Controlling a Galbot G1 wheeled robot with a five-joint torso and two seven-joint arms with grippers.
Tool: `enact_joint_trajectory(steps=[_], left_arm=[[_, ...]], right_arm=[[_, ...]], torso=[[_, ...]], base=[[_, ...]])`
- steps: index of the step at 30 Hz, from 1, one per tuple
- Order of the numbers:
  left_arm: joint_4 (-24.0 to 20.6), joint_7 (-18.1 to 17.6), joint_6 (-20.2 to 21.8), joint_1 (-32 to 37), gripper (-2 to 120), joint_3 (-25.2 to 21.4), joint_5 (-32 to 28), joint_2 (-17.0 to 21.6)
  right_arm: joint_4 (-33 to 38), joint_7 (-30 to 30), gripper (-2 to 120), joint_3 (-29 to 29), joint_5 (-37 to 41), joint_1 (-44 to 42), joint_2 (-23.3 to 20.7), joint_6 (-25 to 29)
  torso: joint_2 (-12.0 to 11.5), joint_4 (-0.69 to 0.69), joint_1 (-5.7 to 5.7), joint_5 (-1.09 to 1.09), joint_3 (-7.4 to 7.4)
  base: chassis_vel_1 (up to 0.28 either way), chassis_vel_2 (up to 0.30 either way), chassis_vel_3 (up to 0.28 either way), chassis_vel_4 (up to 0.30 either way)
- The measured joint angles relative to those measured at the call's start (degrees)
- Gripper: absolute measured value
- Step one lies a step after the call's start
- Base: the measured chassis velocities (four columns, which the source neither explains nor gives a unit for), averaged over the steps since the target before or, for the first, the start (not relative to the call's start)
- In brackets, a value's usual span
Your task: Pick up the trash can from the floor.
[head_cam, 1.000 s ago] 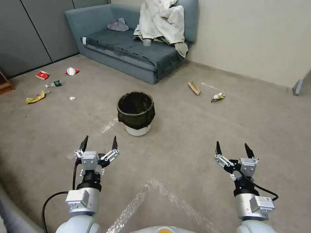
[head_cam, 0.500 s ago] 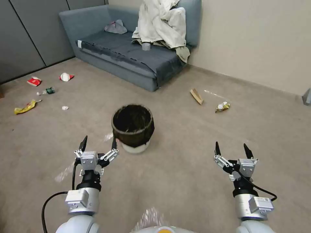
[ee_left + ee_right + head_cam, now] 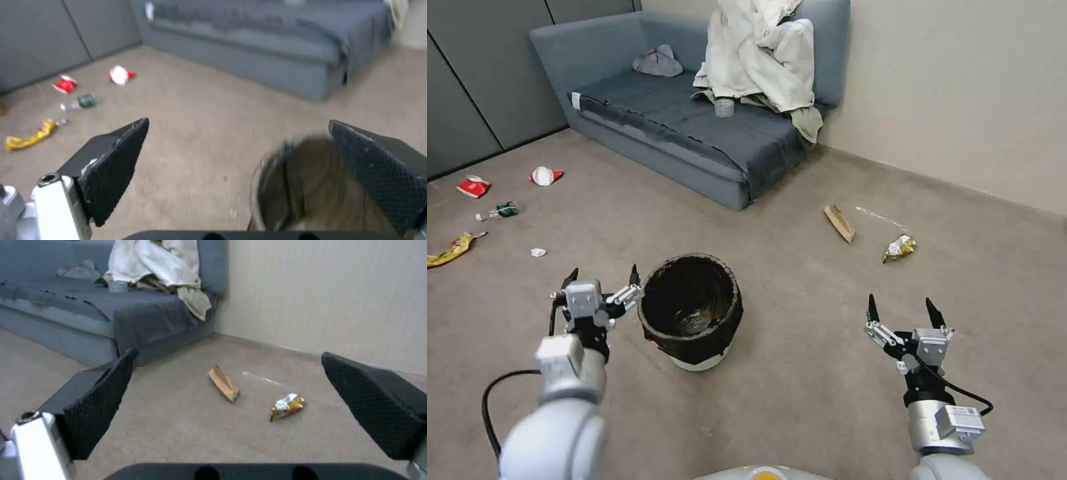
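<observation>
In the left wrist view the trash can (image 3: 307, 186) at lower right is blurred, its far side covered by one finger (image 3: 382, 176) of the left gripper (image 3: 240, 173) and its base cut by the bottom edge. In the head view the yellow wrapper (image 3: 447, 248) is cut by the left edge, and the small white scrap (image 3: 538, 252) at centre left is too small to identify. The sofa (image 3: 694, 127) is cut by the top edge, and the cloth (image 3: 760, 53) hides its back at upper centre.
</observation>
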Motion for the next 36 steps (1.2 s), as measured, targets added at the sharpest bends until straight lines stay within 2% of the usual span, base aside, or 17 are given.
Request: enact_joint_trajectory(steps=[2,4,5,7,8,13,23,36], left_arm=[[1.3,1.0,1.6,-1.0,100,-0.9,-1.4,1.3],[5.1,2.4,4.6,-3.7,100,-1.9,-5.5,4.0],[5.1,2.4,4.6,-3.7,100,-1.9,-5.5,4.0],[9.0,3.4,5.9,-6.1,100,-1.9,-9.2,5.8],[9.0,3.4,5.9,-6.1,100,-1.9,-9.2,5.8],[15.7,4.6,7.5,-9.6,100,-0.6,-10.7,7.2],[22.1,5.4,7.8,-14.2,100,2.8,-12.5,8.5],[29.4,5.9,7.5,-18.6,100,4.7,-15.5,9.5]], right_arm=[[-0.1,-0.1,100,0.0,0.0,0.1,-0.1,0.0],[-0.1,-0.1,100,-0.2,-0.1,0.4,-0.1,0.0],[-0.1,-0.1,100,-0.2,-0.1,0.4,-0.1,0.0],[-0.1,-0.1,100,-0.6,-0.4,0.7,-0.1,-0.1],[-0.1,-0.1,100,-0.6,-0.4,0.7,-0.1,-0.1],[-0.2,-0.3,100,-1.3,-0.9,1.4,-0.1,-0.7],[-0.4,-0.7,100,-1.1,-1.0,1.6,-0.1,-0.9],[-1.2,-0.8,100,-1.4,-0.9,2.2,-0.1,-0.9]], torso=[[0.0,0.00,0.00,0.01,0.00],[0.0,0.02,0.00,-0.02,0.00],[0.0,0.02,0.00,-0.02,0.00],[0.0,0.01,0.00,0.00,0.01],[0.0,0.01,0.00,0.00,0.01],[0.0,0.01,0.00,0.00,0.01],[0.0,0.00,0.00,0.01,0.01],[0.0,0.01,0.01,0.00,0.01]], base=[[0.084,-0.053,-0.041,0.042],[0.000,0.000,0.000,0.000],[0.000,0.000,0.000,0.000],[0.000,0.000,0.000,0.000],[0.000,0.000,0.000,0.000],[0.000,0.000,0.000,0.000],[0.000,0.000,0.000,0.000],[0.000,0.000,0.000,0.000]])
